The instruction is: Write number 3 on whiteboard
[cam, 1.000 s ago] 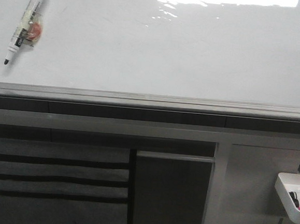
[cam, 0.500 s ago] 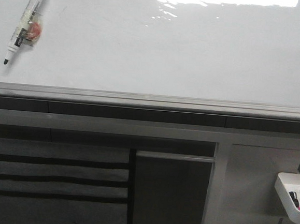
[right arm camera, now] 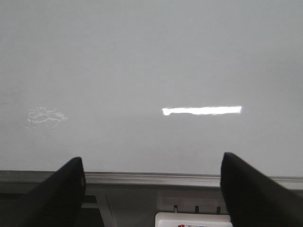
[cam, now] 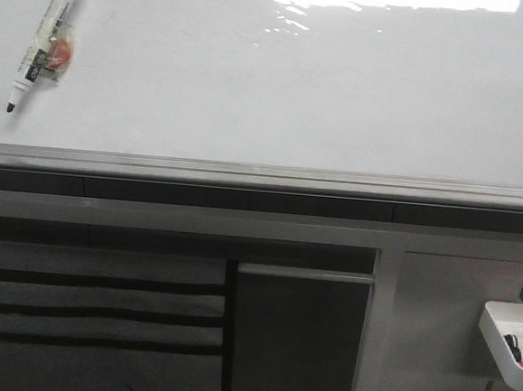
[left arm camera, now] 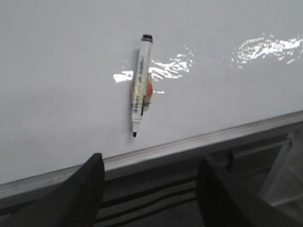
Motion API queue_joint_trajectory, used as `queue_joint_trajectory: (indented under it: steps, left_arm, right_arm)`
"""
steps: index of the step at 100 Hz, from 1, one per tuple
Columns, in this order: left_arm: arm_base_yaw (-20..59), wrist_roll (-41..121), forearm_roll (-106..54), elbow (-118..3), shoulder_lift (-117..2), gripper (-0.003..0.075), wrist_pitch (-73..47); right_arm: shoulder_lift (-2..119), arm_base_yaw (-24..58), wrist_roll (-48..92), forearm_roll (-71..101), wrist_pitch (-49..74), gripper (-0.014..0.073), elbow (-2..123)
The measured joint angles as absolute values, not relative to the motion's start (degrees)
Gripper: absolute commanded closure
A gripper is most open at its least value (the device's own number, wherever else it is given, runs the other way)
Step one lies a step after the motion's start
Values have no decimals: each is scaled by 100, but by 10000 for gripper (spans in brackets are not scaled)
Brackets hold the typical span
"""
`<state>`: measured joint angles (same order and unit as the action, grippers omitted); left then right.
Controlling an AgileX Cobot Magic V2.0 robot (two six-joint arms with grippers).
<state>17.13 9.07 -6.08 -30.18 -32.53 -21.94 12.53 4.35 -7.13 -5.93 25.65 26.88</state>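
The whiteboard (cam: 279, 88) fills the upper half of the front view, glossy white with a bright glare at its top. A black-capped white marker (cam: 45, 38) lies uncapped on it at the far left, tip toward the grey edge rail (cam: 263, 173). No number 3 shows on the board. In the left wrist view the marker (left arm camera: 140, 85) lies just beyond my left gripper (left arm camera: 151, 163), which is open and holds nothing. My right gripper (right arm camera: 152, 163) is open too, over the rail before bare whiteboard (right arm camera: 151, 61). Neither gripper appears in the front view.
Below the rail sits a grey panel with dark slots (cam: 89, 309) and a dark block (cam: 300, 339). A white bin (cam: 510, 342) holding markers hangs at the lower right, and its rim (right arm camera: 194, 220) shows between the right fingers.
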Motion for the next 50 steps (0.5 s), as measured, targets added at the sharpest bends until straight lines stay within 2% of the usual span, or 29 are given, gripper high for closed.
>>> queue_joint_trajectory:
  steps: [50]
  left_arm:
    - [1777, 911, -290, -3536, -6554, 374, -278]
  right_arm:
    - [1253, 435, -713, -593, 2565, 64, 2688]
